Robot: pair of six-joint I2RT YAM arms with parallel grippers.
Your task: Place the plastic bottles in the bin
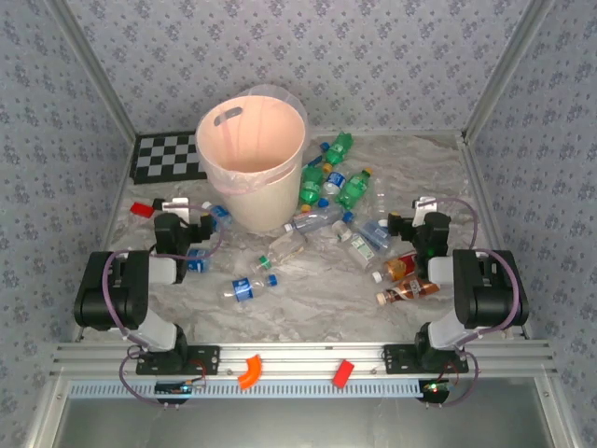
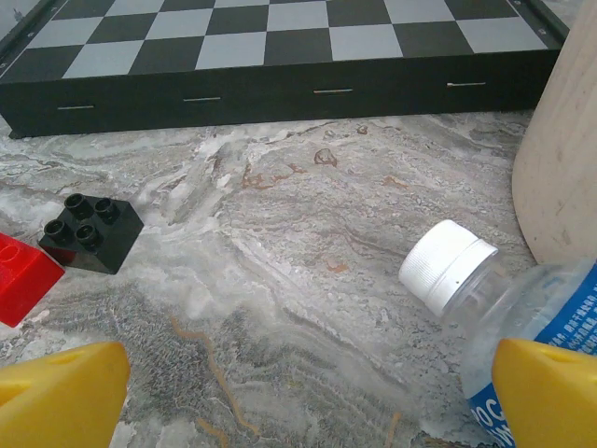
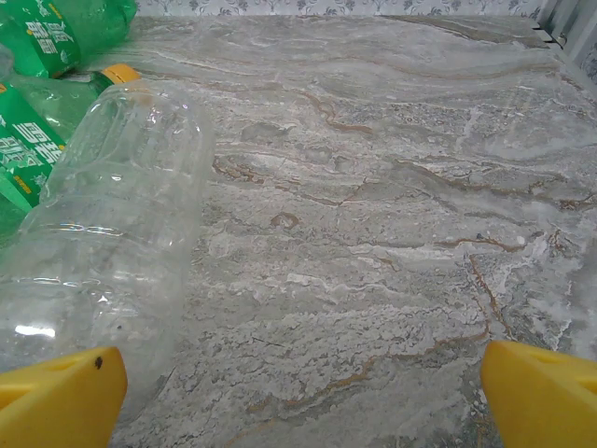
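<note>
Fingers (image 2: 56, 397) of left gripper (image 2: 303, 401) and right gripper (image 3: 303, 401) are being held wide open, empty. Clear bottle (image 2: 508, 313) beside bin (image 2: 564, 159) is seemingly being targeted; centring and closing needed next.

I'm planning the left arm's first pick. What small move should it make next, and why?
Probably shift the open left claw slightly toward the bin. The clear white-capped bottle lies partly behind its bin-side finger, not centred between the two, so closing now would likely miss or clip it.
</note>
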